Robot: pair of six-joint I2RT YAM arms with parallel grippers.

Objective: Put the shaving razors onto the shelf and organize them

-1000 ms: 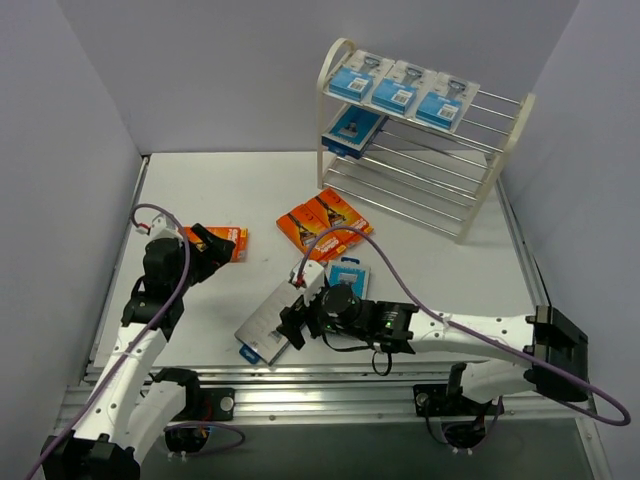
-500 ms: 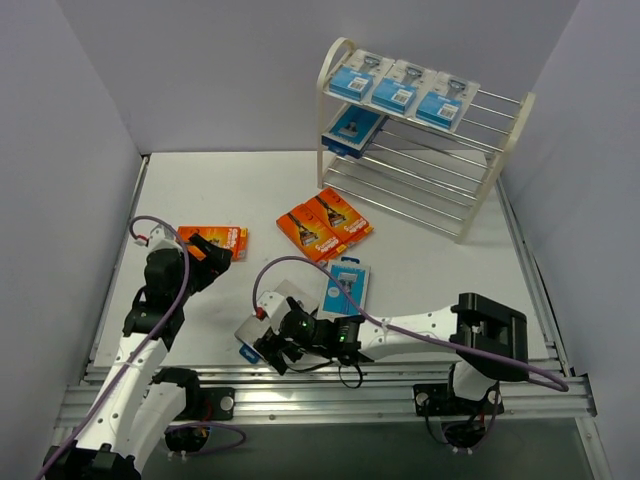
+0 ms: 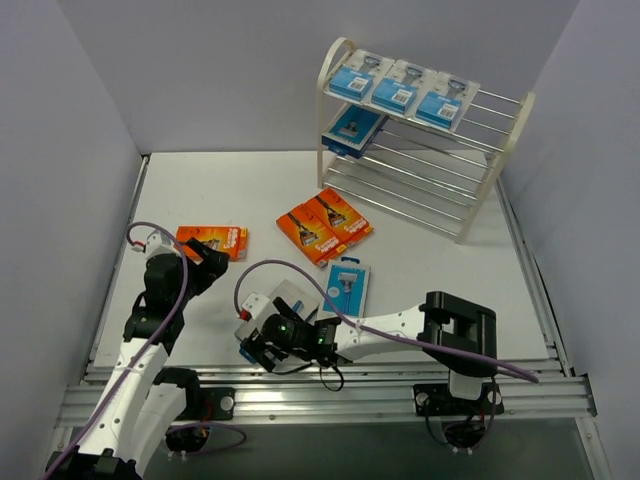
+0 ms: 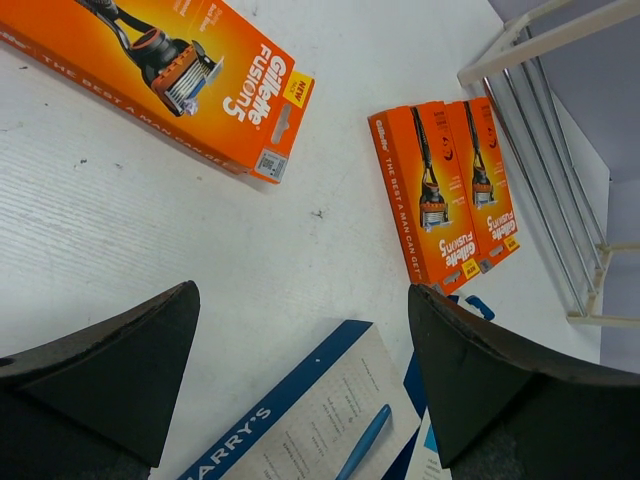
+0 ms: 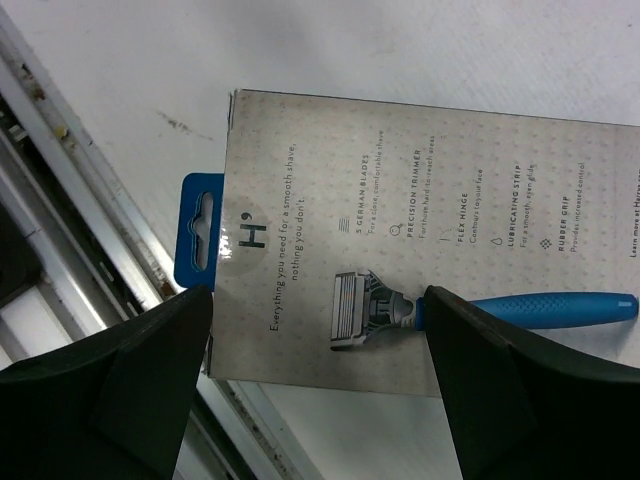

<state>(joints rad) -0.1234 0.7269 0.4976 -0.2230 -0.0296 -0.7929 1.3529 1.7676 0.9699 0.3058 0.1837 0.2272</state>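
Drop and slight leftward shift by the right fingers (image 3: 258, 345) over the last second, down to the near-left end of the grey razor pack (image 3: 290, 303). Small pull-back on the left side too.

Now hovering spread wide over that short end, gripping nothing. Seen from the right wrist: pack flat on the desk (image 3: 240, 190), printed back up, blue hang tab (image 5: 200, 228) poking toward the metal rail (image 5: 70, 180) at the near edge, one finger (image 5: 110, 390) off the tab end, the other over the pack's face. Looks like the pickup, not begun yet.

To do it well: drop onto the tab end, not the middle. No gap under a flat card, so probably worth dragging that end out past the desk lip or tipping it up before pinching across the thickness. Stay off the rail on the way down. Close slow and check for a square hold before lifting, otherwise likely to swing.

Further back, the blue pack, just beside the grey one. Left fingers (image 3: 212, 262) likewise wide open and empty, parked near the lone orange box (image 3: 213, 240). Then two orange boxes (image 3: 325, 222) side by side, touching.

Farthest off, right side: the shelf (image 3: 524, 112), with three blue packs (image 3: 400, 88) in a row on the top tier and one more (image 3: 352, 130) at the left end of the middle tier. Best bet: lay the grey one flat beside that middle pack, long side across the rods, no slipping between them.
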